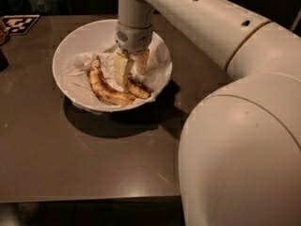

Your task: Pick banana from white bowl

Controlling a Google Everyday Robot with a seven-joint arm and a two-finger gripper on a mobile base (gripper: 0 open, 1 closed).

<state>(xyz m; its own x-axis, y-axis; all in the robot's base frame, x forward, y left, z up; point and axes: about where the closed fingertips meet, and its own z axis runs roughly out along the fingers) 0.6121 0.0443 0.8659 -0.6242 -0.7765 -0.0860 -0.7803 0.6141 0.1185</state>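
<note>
A black-and-white patterned card (pixel 19 22) lies on the table (pixel 70 164), beyond the white bowl (pixel 63 51). Two bananas rest inside the bowl: a long speckled banana (pixel 106 89) and the shorter banana (pixel 138 89), slanting from under the tool (pixel 132 66) toward the bowl's near right rim. Whether the tool grips it, I cannot tell.

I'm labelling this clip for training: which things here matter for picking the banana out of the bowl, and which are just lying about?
Job:
shorter banana
white bowl
hand, down in the bowl over that banana

Lying about:
longer speckled banana
crumpled paper
black-and-white marker, far left
</note>
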